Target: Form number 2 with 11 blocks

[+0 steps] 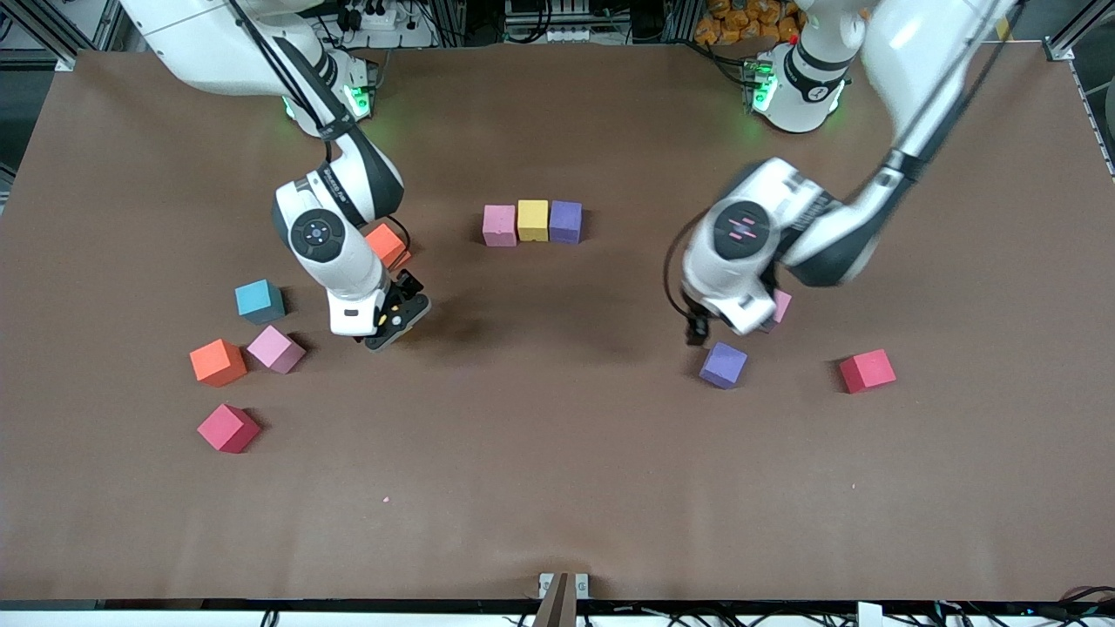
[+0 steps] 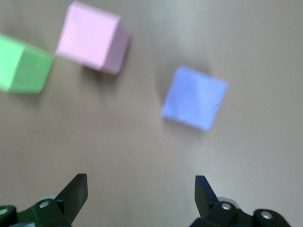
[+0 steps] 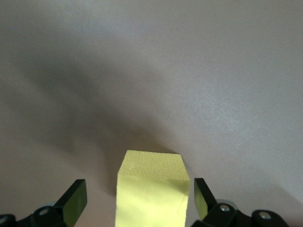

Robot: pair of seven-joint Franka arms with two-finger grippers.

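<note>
Brown table (image 1: 557, 488); yellow block (image 3: 151, 189), seemingly between right claw (image 3: 139, 198) fingers.

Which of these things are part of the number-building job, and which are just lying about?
Job: the row of pink block, yellow block, purple block; loose purple block; red blocks; orange blocks; pink blocks; green block; light-blue block; second yellow block between the open fingers of the right gripper; left gripper open beside the loose purple block.
Just lying about: none of the blocks.

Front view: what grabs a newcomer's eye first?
A tidy row of three blocks, pink block, yellow block, purple block, mid-table near the bases. The right gripper has a yellow cube between its fingers; the left gripper hovers open by a loose purple cube.
</note>
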